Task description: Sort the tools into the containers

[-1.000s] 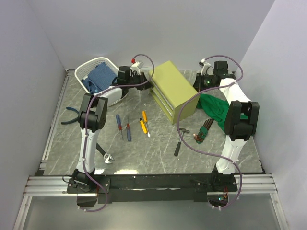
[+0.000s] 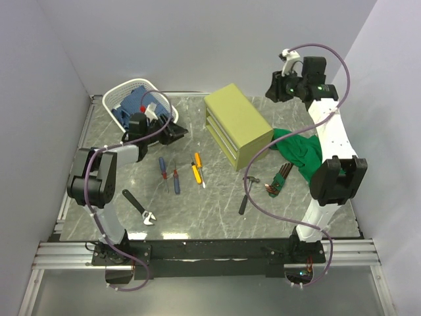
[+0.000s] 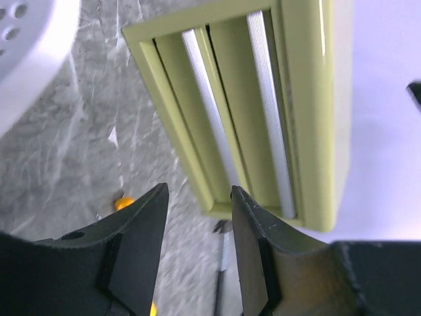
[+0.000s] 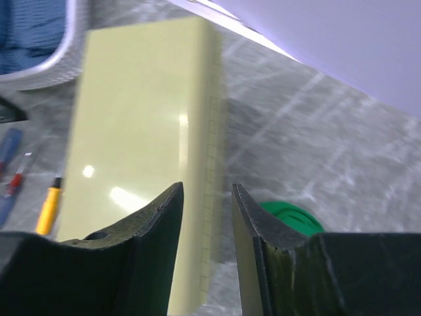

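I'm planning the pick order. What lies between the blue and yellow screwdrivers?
The red screwdriver lies between the blue screwdriver and the yellow screwdriver. The top view shows this most clearly.

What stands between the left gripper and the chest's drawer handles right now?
Nothing visible. The open left gripper faces the chest's two silver handles across bare table. The yellow screwdriver lies low and off to one side, clear of that line. Both drawers look shut.

Basket (image 2: 117, 95) stood far left with a cloth (image 2: 129, 105) in it, chest (image 2: 240, 125) to its right, screwdrivers (image 2: 175, 179) lay before them, wrench (image 2: 138, 206) nearer left, hammer (image 2: 245, 197) and hex key set (image 2: 279, 179) before the chest, second cloth (image 2: 299, 150) at its right.
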Controlling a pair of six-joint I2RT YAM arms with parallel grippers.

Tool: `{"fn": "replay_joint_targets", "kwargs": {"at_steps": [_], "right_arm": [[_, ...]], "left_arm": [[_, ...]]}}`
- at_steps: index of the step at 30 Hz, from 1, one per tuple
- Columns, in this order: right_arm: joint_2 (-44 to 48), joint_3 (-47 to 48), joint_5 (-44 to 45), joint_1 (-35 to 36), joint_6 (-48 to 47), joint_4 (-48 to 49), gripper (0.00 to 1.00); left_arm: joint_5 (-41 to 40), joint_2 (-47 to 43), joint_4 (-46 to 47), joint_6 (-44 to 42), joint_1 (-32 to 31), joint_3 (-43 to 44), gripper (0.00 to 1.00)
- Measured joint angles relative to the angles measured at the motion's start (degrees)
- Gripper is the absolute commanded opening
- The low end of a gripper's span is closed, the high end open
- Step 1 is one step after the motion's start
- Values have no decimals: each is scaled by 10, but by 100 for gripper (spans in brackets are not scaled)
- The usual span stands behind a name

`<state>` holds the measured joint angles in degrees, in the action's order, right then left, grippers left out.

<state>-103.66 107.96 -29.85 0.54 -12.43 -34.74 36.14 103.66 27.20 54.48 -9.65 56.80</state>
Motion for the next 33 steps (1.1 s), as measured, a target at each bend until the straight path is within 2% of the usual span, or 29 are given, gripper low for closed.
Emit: {"fn": "replay_joint_targets", "kwargs": {"at_steps": [9,15,23,33], "right_arm": [[-27,61,-31,42,54,-30,44],[-45,60,-40,64,73,-38,44],[-65,49,-40,79,83,-43,44],[-67,4,-22,85,81,-60,44]], "left_arm": [[0,78,213,150,-9,-15,50],[0,158,299,218,-51,35,49],[-7,253,343,289,-99,109,45],[-15,285,367,310,-125,150,41]]}}
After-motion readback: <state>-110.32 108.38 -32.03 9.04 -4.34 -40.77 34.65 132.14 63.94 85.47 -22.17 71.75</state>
